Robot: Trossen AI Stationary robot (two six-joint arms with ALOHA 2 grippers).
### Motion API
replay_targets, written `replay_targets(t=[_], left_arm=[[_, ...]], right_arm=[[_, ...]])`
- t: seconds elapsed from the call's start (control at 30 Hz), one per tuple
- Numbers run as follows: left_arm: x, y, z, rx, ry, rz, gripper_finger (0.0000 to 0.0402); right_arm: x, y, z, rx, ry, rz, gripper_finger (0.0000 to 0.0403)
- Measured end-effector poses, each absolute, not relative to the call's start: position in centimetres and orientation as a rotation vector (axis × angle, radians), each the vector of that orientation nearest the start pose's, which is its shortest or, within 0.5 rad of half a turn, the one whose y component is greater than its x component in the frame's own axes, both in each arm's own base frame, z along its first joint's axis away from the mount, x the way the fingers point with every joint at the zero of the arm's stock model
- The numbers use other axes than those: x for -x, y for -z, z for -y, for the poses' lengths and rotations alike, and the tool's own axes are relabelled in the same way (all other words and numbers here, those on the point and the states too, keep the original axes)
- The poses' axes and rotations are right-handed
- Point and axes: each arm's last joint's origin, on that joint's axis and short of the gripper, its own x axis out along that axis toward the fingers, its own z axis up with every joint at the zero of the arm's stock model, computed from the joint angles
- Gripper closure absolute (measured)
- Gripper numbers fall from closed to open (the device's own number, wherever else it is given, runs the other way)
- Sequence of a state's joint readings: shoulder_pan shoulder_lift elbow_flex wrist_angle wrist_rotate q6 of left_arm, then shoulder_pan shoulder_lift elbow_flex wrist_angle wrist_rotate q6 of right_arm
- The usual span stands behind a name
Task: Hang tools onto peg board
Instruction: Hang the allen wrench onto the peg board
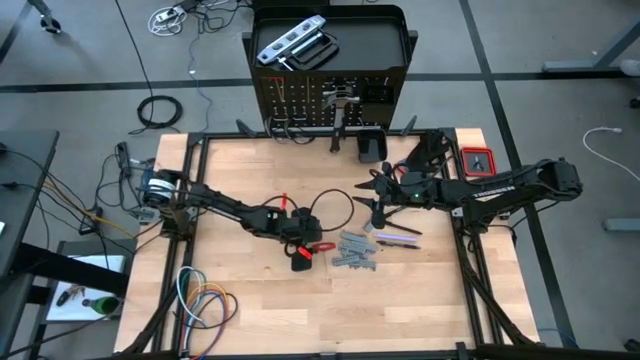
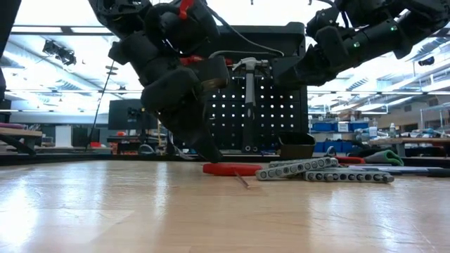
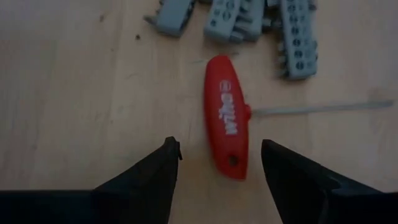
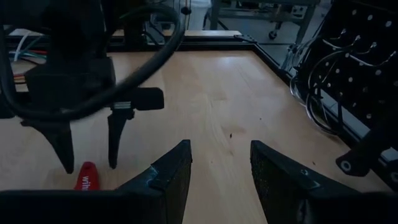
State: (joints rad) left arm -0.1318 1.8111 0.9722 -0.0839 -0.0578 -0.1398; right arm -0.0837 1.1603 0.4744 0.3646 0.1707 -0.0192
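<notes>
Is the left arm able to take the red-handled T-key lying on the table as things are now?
Probably yes. The left end effector is open directly over the red-handled T-key, with a finger on each side of the handle. Nothing lies between them; the grey bit holders sit beyond it.

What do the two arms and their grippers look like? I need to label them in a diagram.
Both arms are dark, jointed and bulky. The left gripper and right gripper each have two black wedge-shaped fingers. A black cable loops along the left arm, which carries a red part. The right arm shows small green lights.
</notes>
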Motion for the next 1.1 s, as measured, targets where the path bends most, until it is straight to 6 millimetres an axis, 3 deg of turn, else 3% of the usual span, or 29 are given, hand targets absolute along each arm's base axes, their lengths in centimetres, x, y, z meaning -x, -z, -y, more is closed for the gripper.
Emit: replay_targets(t=[0.2,0.57,0.7,0.93,1.1], left_arm=[[-34.5,-12.9,4.1,-0.056,-0.032,-0.988,0.0174],[-34.2,-13.4,2.1,-0.311,-0.443,-0.946,0.0174],[-33.7,-13.8,2.0,-0.3,-0.4,-1.009,0.0174],[-33.8,-16.2,2.1,-0.301,-0.356,-1.125,0.0175],[-34.8,-17.4,1.7,-0.245,-0.112,-1.112,0.0175]], right_arm=[[-23.2,-20.6,2.4,0.033,0.249,-0.325,0.0231],[-23.2,-20.6,2.5,0.033,0.251,-0.33,0.0231],[-23.2,-20.5,2.5,0.033,0.251,-0.333,0.0231],[-23.2,-20.6,2.5,0.033,0.251,-0.33,0.0231],[-23.2,-20.7,2.5,0.032,0.251,-0.319,0.0231]])
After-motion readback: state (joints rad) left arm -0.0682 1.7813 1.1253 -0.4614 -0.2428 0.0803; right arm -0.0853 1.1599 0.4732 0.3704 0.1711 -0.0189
